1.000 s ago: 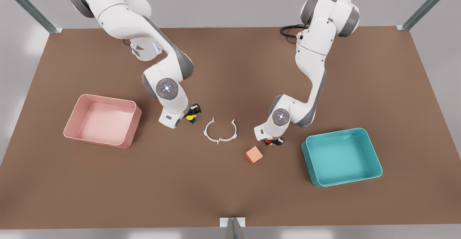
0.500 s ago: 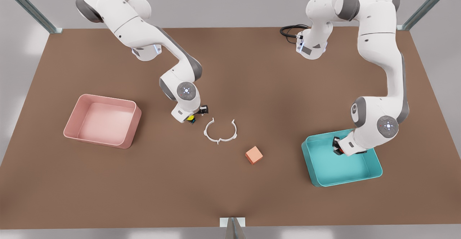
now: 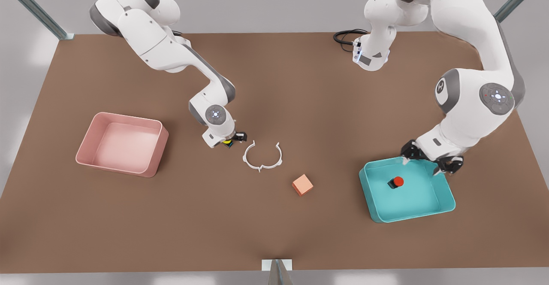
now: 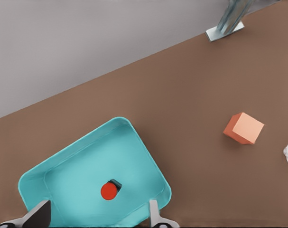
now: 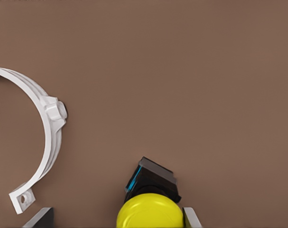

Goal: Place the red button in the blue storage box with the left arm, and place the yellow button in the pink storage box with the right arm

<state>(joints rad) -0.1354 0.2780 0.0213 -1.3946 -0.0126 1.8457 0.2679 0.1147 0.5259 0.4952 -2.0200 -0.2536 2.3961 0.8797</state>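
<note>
Right wrist view cuts off the yellow button [image 5: 150,212] between claw fingers [image 5: 191,218].

I find no words, brand names, numbers or printed labels that I can read anywhere here. My arms carry only small marks: a round grey disc with tiny lights on the wrist joint of each, and a faint emblem on the grey cap of one joint, too small for me to make out as a letter. The boxes, the buttons, the cube, the white ring and the table show plain surfaces with no writing on them.
</note>
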